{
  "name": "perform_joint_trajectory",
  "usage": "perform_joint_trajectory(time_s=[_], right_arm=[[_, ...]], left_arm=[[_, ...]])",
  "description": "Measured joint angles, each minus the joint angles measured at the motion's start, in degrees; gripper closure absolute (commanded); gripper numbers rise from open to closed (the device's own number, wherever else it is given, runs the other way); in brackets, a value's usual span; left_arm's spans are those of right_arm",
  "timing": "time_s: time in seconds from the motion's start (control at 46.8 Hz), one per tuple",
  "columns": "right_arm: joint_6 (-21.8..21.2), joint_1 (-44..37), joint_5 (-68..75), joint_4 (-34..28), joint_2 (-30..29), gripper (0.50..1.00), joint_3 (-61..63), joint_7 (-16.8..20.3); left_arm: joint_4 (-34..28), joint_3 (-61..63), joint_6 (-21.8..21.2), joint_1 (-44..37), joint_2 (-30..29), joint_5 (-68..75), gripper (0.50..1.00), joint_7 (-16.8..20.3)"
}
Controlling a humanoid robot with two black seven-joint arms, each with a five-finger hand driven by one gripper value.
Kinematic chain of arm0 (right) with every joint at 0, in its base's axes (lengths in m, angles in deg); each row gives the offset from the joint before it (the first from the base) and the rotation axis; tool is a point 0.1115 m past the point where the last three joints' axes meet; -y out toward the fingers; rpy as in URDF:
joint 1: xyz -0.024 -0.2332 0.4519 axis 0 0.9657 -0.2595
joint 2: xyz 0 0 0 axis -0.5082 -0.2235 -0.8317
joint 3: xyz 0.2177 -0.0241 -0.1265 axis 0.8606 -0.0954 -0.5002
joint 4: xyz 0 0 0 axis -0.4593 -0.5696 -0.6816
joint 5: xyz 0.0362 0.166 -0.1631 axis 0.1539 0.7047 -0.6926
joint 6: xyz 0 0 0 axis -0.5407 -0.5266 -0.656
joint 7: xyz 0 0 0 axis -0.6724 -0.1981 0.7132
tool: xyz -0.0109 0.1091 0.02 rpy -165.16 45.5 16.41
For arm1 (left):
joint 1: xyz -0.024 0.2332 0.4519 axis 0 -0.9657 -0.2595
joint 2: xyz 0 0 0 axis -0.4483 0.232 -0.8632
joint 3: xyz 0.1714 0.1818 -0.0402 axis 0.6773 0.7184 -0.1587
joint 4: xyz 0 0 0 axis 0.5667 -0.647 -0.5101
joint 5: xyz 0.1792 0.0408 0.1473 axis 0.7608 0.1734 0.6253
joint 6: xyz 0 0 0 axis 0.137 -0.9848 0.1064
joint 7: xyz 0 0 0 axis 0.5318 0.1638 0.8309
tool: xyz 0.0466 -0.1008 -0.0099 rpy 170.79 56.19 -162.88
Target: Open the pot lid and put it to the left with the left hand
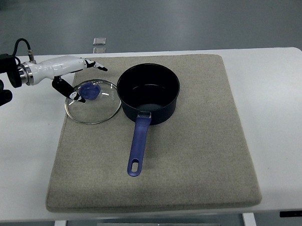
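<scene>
From the top view, one white table (276,112) carries one grey mat (193,156). On the mat stand one dark blue pot (149,93), uncovered, toward the far edge, its blue handle (139,146) pointing at the near edge. One glass lid (93,101) with a blue knob (91,90) lies flat at the mat's far left corner, just beside the pot's left wall. One left hand (71,76) hovers by the lid's knob, fingers spread and holding nothing.
</scene>
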Motion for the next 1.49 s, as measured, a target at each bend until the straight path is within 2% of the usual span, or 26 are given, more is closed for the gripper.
perform_joint_trajectory(time_s=[0.32,0.512,0.555,0.769,1.11,1.217,1.495], right_arm=[[0.0,0.0,0.0,0.0,0.0,0.583,0.0,0.0],[0.0,0.0,0.0,0.0,0.0,0.583,0.0,0.0],[0.0,0.0,0.0,0.0,0.0,0.583,0.0,0.0],[0.0,0.0,0.0,0.0,0.0,0.583,0.0,0.0],[0.0,0.0,0.0,0.0,0.0,0.583,0.0,0.0],[0.0,0.0,0.0,0.0,0.0,0.583,0.0,0.0],[0.0,0.0,0.0,0.0,0.0,0.583,0.0,0.0]], left_arm=[[-0.7,-11.5,1.1,-0.2,-1.3,-2.7,0.572,0.0],[-3.7,-19.6,1.5,-0.7,0.2,-19.0,0.561,0.0],[-4.4,-20.4,1.3,-0.7,1.3,-23.7,0.547,0.0],[-14.3,-21.1,1.3,-0.3,8.2,-48.4,0.54,0.0],[-30.9,-21.1,2.9,0.1,19.1,-67.2,0.542,0.0],[-32.9,-21.3,3.5,-0.2,20.8,-68.4,0.544,0.0],[-33.4,-27.6,3.6,-1.7,22.4,-69.9,0.544,0.0]])
